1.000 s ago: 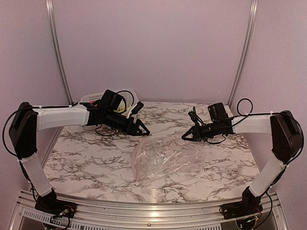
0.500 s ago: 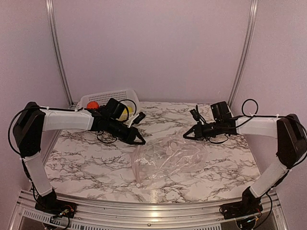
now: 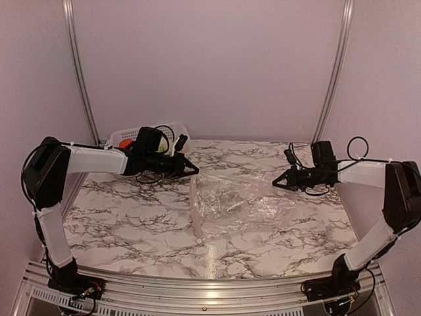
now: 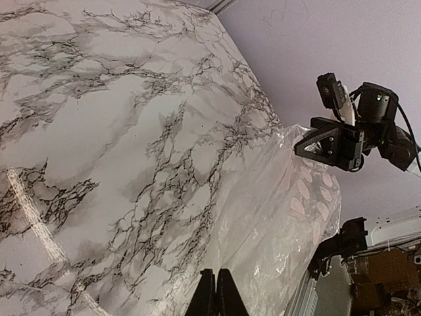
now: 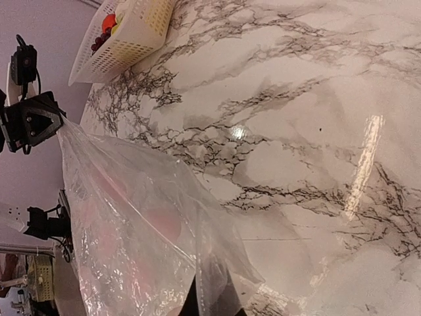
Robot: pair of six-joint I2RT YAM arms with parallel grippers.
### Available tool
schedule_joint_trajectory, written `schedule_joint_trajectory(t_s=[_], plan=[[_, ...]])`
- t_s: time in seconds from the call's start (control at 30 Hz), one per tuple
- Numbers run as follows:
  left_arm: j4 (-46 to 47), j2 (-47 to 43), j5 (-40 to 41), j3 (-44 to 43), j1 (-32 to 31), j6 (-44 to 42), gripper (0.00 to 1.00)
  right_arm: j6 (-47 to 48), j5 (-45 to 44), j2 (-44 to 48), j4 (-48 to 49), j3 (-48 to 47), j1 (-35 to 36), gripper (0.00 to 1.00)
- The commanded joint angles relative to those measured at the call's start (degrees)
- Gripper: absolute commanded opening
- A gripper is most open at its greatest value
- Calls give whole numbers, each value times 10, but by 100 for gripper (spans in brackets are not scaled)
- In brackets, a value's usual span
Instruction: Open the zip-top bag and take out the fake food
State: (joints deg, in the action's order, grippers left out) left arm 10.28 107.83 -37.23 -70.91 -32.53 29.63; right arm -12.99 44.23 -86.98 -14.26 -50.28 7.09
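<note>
The zip-top bag [image 3: 231, 199] is clear and crinkly, and it hangs stretched between my two grippers over the middle of the marble table. My left gripper [image 3: 196, 172] is shut on its left edge; in the left wrist view the black fingertips [image 4: 216, 271] pinch the film of the bag [image 4: 276, 217]. On the opposite edge my right gripper [image 3: 275, 184] is shut, and bag film [image 5: 145, 224] drapes over that gripper [image 5: 212, 289]. Fake food [image 3: 126, 143] in orange, red and yellow lies in the white basket, also visible as fake food [image 5: 108, 23] in the right wrist view.
A white mesh basket [image 3: 177, 128] stands at the back left corner behind the left arm, and the basket [image 5: 141, 33] shows again in the right wrist view. Metal rails run up the back wall. The table's near edge has a metal rail [image 3: 210, 289].
The left gripper has closed on the bag's edge and moved a little toward the back of the table. The right gripper has moved right, so the bag is now pulled taut and farther back.
</note>
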Motion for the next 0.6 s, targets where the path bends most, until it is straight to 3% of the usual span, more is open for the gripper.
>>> schedule_joint_trajectory(t_s=[0.0,0.03,0.23,0.37,0.57], plan=[[8,63,69,-63,25,46,10,20,-100,-48,-19,-51,-31,0],[4,72,70,-81,24,48,21,21,-106,-59,-16,-64,-31,0],[-91,66,101,-178,32,-1,61,56,-124,-123,-11,-125,-33,0],[-148,19,152,-177,45,-37,98,95,-151,-154,-31,-174,-35,4],[-164,-58,160,-122,97,-12,99,127,-183,-199,-85,-269,-42,41]])
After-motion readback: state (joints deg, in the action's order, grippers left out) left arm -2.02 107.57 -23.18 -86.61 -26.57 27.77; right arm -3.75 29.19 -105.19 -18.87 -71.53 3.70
